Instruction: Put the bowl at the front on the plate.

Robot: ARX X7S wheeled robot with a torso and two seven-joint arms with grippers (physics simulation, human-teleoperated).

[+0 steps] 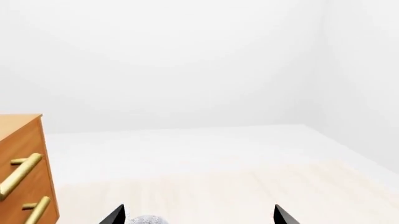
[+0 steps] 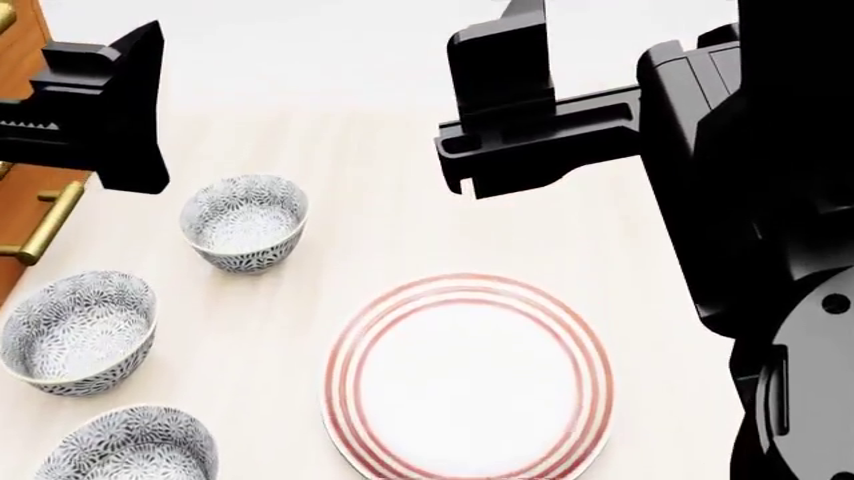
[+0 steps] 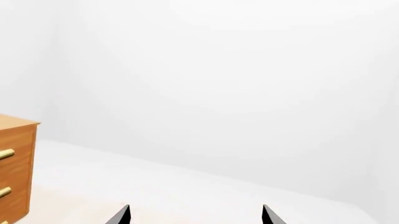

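Observation:
Three blue-grey flowered bowls stand in a row at the left in the head view. The bowl (image 2: 127, 446) at the front is the one nearest me, cut by the picture's lower edge. The middle bowl (image 2: 78, 330) and the far bowl (image 2: 244, 221) stand behind it. The red-ringed white plate (image 2: 467, 378) lies bare to their right. My left gripper (image 2: 100, 110) hangs open high over the far left. My right gripper (image 2: 514, 110) is open above the far side of the plate. The left wrist view shows the left gripper (image 1: 199, 217) and a bowl's top (image 1: 148, 219); which bowl, I cannot tell. The right gripper (image 3: 194, 215) holds nothing.
A wooden drawer cabinet (image 2: 27, 200) with brass handles stands at the table's left edge, close to the bowls; it also shows in the wrist views as the cabinet (image 1: 25, 172) and the cabinet (image 3: 16, 168). The pale table (image 2: 374, 200) runs back to white walls.

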